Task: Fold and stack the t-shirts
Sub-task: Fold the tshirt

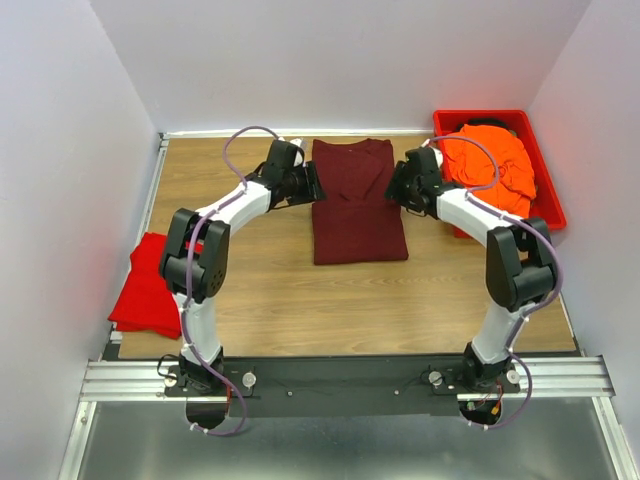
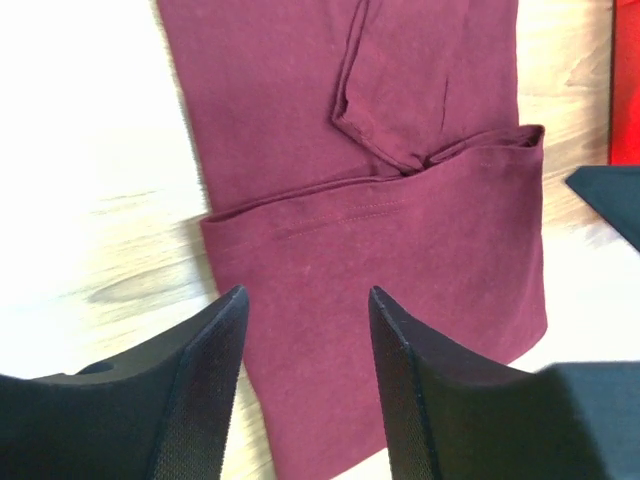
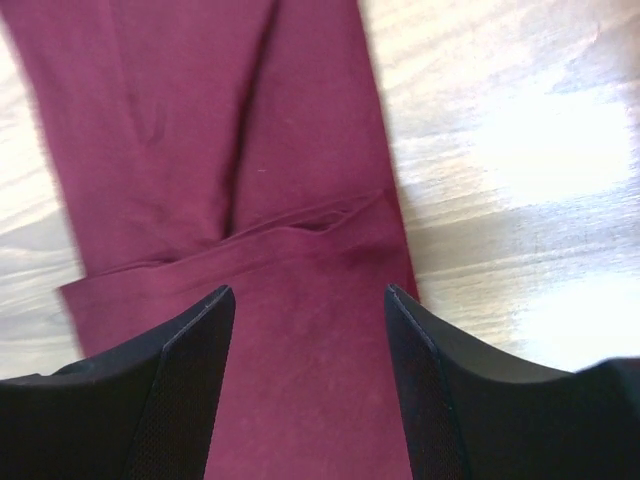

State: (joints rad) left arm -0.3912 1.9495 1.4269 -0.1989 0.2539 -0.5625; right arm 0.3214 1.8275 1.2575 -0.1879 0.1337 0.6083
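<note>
The dark maroon t-shirt (image 1: pixel 355 205) lies flat on the wooden table at the back centre, its sides folded in to a narrow strip. My left gripper (image 1: pixel 315 186) hovers at its left edge and my right gripper (image 1: pixel 394 188) at its right edge. In the left wrist view the left gripper (image 2: pixel 307 292) is open over the maroon cloth (image 2: pixel 400 240), holding nothing. My right gripper (image 3: pixel 308 290) is also open above the maroon cloth (image 3: pixel 200 130). A bright red t-shirt (image 1: pixel 148 285) lies folded flat at the table's left edge. A bright orange t-shirt (image 1: pixel 495 165) sits bunched in the bin.
A rigid red plastic bin (image 1: pixel 548 195) stands at the back right corner, close behind my right arm. White walls enclose the table on three sides. A metal rail (image 1: pixel 340 378) carrying both arm bases runs along the near edge.
</note>
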